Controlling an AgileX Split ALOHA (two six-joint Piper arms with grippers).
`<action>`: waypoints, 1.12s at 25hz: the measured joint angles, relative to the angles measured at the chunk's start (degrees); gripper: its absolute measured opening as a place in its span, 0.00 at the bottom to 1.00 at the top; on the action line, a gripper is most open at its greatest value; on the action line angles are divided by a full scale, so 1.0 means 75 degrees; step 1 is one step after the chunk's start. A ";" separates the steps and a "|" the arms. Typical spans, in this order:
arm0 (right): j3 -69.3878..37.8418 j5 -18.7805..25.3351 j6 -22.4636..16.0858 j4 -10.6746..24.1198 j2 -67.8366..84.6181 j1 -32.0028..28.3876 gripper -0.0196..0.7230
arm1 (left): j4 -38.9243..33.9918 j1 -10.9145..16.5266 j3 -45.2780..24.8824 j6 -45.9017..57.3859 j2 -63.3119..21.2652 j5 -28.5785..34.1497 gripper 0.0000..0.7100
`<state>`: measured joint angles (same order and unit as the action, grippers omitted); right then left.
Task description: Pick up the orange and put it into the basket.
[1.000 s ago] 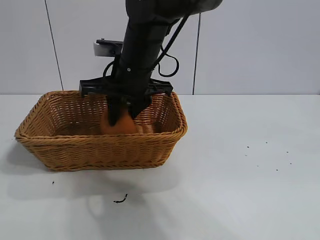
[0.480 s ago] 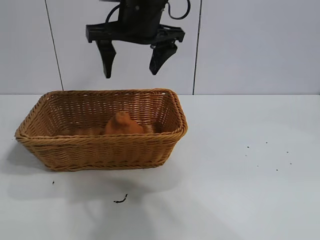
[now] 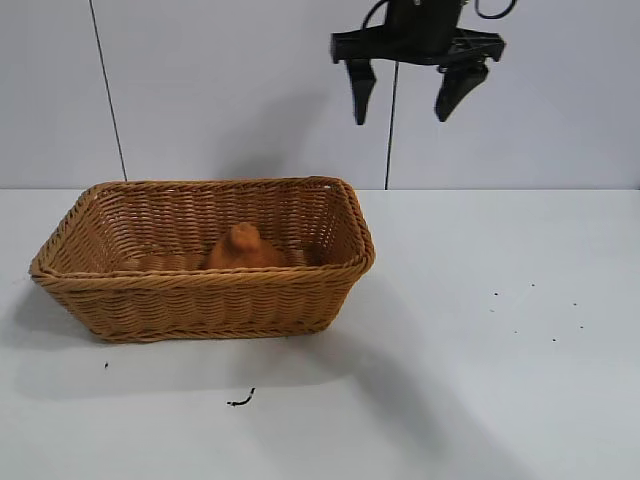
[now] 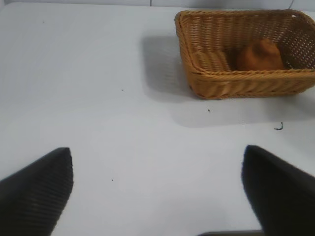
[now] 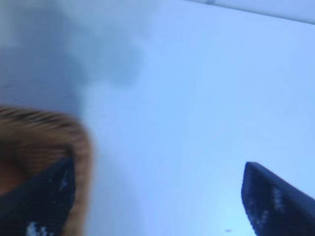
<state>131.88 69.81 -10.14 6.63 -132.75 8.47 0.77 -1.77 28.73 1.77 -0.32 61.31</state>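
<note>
Inside the basket (image 3: 205, 295) sits the orange (image 3: 240, 248); right pincer (image 3: 415, 95) hangs released above.

A white table (image 3: 480, 400) fills the lower half of the frame, meeting a pale grey panelled wall (image 3: 560, 100) behind. Two dark vertical seams (image 3: 106, 90) split the wall at upper left and centre. Small dark specks (image 3: 535, 310), possibly crumbs, dot the table at right; a dark curled scrap (image 3: 240, 399) lies lower left.

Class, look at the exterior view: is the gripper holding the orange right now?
No. The orange lies inside the basket, while the right gripper hangs open and empty high above the table.
</note>
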 joint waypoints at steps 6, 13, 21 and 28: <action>-0.0259 -0.0007 -0.0006 -0.0045 0.0144 -0.0504 0.88 | 0.0000 0.0000 0.0000 0.0000 0.0000 0.0000 0.94; -0.2206 -0.0015 0.0025 -0.0082 0.1381 -0.0484 0.88 | 0.0000 0.0000 0.0000 0.0000 0.0000 0.0000 0.94; -0.5797 -0.0022 0.0049 -0.0223 0.4293 -0.0007 0.88 | 0.0000 0.0000 0.0000 0.0000 0.0000 0.0000 0.94; -0.8756 -0.0013 0.0055 -0.0351 0.7480 0.0247 0.88 | 0.0000 0.0000 0.0000 0.0000 0.0000 0.0000 0.94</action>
<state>66.20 69.71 -9.73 4.00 -76.64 10.32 0.77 -1.77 28.73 1.77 -0.32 61.31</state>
